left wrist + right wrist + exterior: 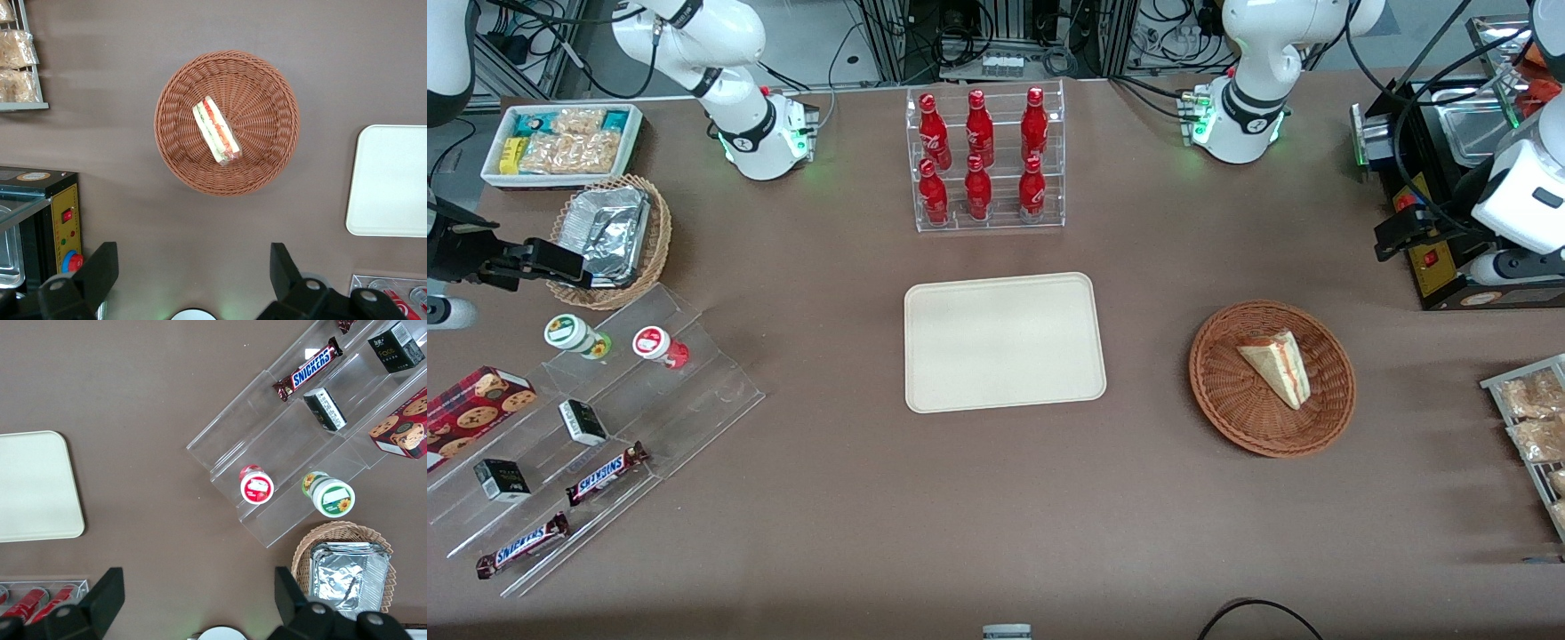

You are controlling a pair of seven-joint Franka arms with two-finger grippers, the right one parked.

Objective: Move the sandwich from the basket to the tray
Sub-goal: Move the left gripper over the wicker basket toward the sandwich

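The sandwich (216,131) lies in the basket (267,87), near its middle. The hand (193,277) hangs high above the surface (200,227) with fingers wide apart. The tray (390,180) sits near the basket, bare surface between their edges.

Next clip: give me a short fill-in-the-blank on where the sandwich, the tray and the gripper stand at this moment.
1. The sandwich lies in the ___.
2. The tray holds ___ items.
3. The gripper hangs high above the table with its fingers ___.
4. The acrylic rack farther from the front camera than the tray holds ___ red bottles.

Missing words: basket; no; open; six
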